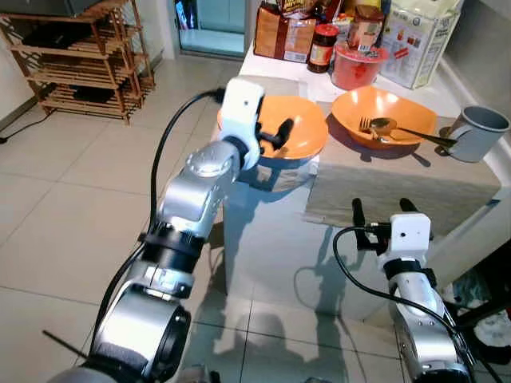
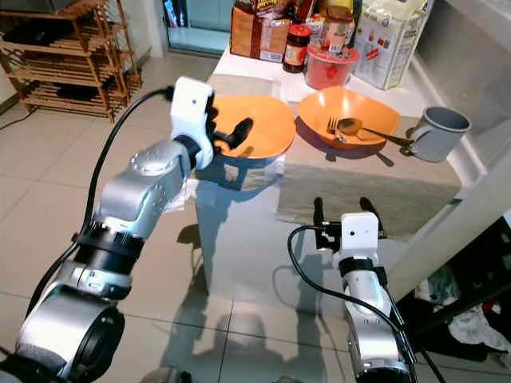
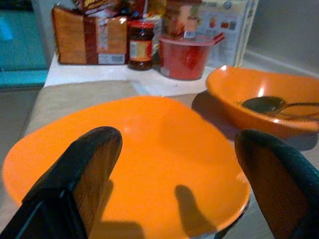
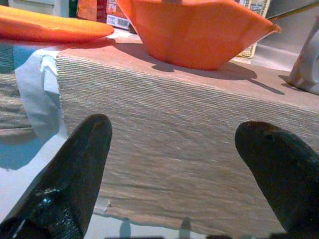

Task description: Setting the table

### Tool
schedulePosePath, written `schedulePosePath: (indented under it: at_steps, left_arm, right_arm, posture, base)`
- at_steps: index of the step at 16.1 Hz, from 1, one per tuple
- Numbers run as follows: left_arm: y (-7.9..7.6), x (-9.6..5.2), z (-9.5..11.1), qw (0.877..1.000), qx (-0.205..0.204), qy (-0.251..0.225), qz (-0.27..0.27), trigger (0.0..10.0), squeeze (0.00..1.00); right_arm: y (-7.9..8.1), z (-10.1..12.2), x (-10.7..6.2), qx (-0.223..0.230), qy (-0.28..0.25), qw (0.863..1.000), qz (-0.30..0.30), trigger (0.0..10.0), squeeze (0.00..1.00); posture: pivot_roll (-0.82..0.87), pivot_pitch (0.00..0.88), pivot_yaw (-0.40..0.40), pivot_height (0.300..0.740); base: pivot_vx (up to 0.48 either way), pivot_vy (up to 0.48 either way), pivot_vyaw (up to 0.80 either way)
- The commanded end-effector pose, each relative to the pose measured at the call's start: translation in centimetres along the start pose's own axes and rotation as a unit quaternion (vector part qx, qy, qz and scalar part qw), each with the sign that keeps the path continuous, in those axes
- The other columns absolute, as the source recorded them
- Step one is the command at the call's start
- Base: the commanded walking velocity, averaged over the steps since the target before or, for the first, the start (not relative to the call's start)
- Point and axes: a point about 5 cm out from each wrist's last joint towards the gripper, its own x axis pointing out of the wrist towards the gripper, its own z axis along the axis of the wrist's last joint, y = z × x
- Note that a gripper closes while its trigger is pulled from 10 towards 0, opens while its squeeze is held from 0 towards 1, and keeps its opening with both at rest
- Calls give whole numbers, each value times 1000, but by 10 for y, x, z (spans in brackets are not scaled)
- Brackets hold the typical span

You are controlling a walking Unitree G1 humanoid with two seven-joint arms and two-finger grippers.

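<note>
Left gripper (image 1: 276, 134) raised over the near rim of the shallow orange bowl (image 1: 307, 128), jaws spread wide and holding nothing; left wrist view looked straight down the fingers (image 3: 79, 174) onto the bowl's interior. Bowl sat at the left end of the bench (image 1: 263, 231), part of its underside past the edge of the woven placemat (image 1: 399, 187).

Judged step: taking or shifting this bowl to its place setting. Best done by lowering one finger inside the rim and one outside, pinching the near wall only, then lifting level. Thin sloped rim judged likely to slip or tip if gripped off-centre; slow closing advised.

Second orange bowl (image 1: 383, 112) just beside the first, on the placemat, with fork (image 1: 369, 128) and spoon (image 1: 387, 125) lying in it, handles pointing toward the grey mug (image 1: 477, 132) at the right end. Keep the first bowl clear of that rim when moving, or the cutlery could rattle out.

Behind: bread packet (image 1: 284, 33), jar (image 1: 322, 46), red lidded tub (image 1: 357, 64), well apart from the work.

Right gripper (image 1: 382, 209) low at the near edge of the placemat, jaws parted, empty, touching nothing as far as could be told.
</note>
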Motion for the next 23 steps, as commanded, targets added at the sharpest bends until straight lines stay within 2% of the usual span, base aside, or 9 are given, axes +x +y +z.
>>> schedulePosePath:
  at_steps: [1, 4, 5, 10, 13, 15, 18, 19, 23]
  left_arm:
    - [4, 13, 1, 999, 29, 30, -13, 10000, 0]
    - [13, 23, 2, 997, 56, 50, 3, 10000, 0]
    - [13, 28, 2, 995, 83, 61, 5, 10000, 0]
    - [6, 39, -1, 992, 93, 83, -8, 10000, 0]
    - [3, 39, -12, 992, 72, 103, -16, 10000, 0]
    - [-3, 38, -25, 989, 56, 135, -28, 10000, 0]
    - [-7, 39, -29, 988, 46, 147, -32, 10000, 0]
    - [-8, 39, -31, 987, 31, 153, -34, 10000, 0]
    - [-5, 39, -27, 987, 22, 154, -39, 10000, 0]
  right_arm:
    - [-2, 5, 1, 0, -8, 1000, -4, 10000, 0]
    - [-6, 3, -3, 2, -2, 1000, -13, 10000, 0]
    - [-5, 0, -5, 5, 5, 1000, -13, 10000, 0]
    - [-8, 0, -12, 0, 7, 1000, -20, 10000, 0]
    - [-9, -1, -17, -4, 15, 1000, -19, 10000, 0]
    - [-10, -1, -19, -3, 15, 1000, -22, 10000, 0]
    - [-9, -2, -22, 1, 20, 999, -27, 10000, 0]
    - [-8, -2, -23, 1, 22, 999, -27, 10000, 0]
    - [-10, -3, -25, -3, 29, 999, -24, 10000, 0]
  posture:
    - [3, 0, -24, 718]
    - [-16, 0, -12, 718]
    - [-25, 0, -8, 718]
    - [-70, 0, 13, 718]
    - [-87, 0, 20, 718]
    - [-97, 0, 38, 718]
    - [-105, 0, 47, 718]
    - [-109, 0, 46, 718]
    - [-98, 0, 37, 718]
  base:
    - [0, 0, 0]
    - [0, 0, 0]
    - [0, 0, 0]
    - [0, 0, 0]
    - [0, 0, 0]
    - [0, 0, 0]
    - [0, 0, 0]
    - [0, 0, 0]
    - [0, 0, 0]
